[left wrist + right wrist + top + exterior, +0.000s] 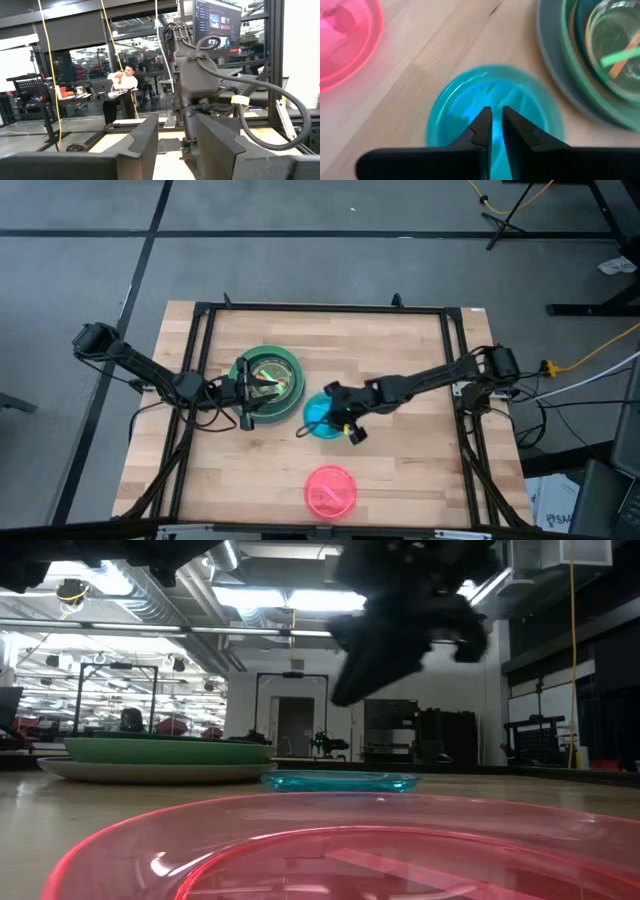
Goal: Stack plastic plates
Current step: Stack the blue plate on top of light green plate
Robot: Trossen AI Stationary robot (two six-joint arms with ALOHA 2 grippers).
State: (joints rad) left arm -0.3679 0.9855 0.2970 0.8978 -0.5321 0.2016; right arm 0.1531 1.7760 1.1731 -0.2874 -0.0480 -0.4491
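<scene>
The stack of larger plates (268, 386) sits left of the table's middle, a grey plate lowest, green rims above it and a clear lime plate on top; the blue plate (322, 418) lies flat just beside the stack's right edge, apart from it; the pink plate (330, 491) lies flat near the front edge, well apart, bare wood between them; the right gripper (494, 127) hangs over the blue plate, fingers nearly pressed together, holding nothing; the left gripper (243, 392) hovers at the stack's left rim, fingers (145, 145) spread.
</scene>
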